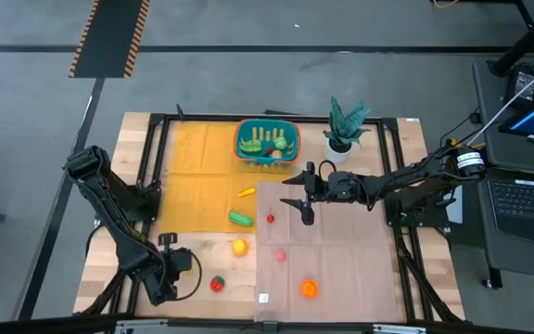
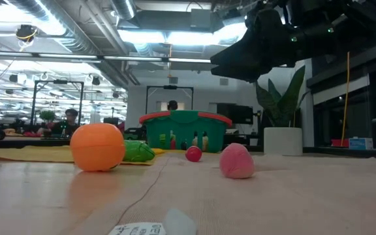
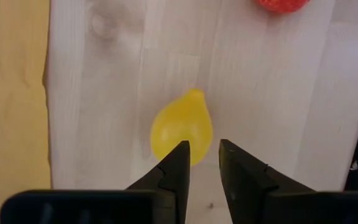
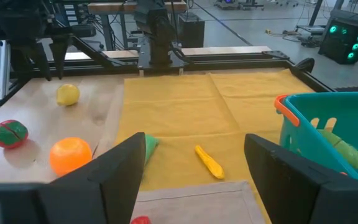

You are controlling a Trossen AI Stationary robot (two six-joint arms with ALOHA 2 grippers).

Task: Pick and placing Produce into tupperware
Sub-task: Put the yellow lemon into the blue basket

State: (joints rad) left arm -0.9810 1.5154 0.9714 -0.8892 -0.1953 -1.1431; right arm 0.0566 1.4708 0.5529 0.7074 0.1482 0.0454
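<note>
Left jaws stand narrowly parted with nothing between them, their fingertips hanging over bare wood at the near left of the bench, just short of a yellow lemon-shaped piece of the produce. Right jaws are spread wide and empty, fingers held above the seam where the yellow cloth meets the tan cloth, near the middle of the bench and a little in front of the tupperware. That teal container with its orange-red rim sits at the far edge of the yellow cloth, upright, with several yellow and green pieces already inside it; just beside it on the right stands a potted plant. Outside the container, a slim yellow piece and a green one lie on the yellow cloth near its right edge. An orange-yellow fruit and a red one with a green top rest on bare wood close to the left arm. On the tan cloth lie a small red ball, a pink piece and, nearest the front edge, an orange, all apart from one another.
</note>
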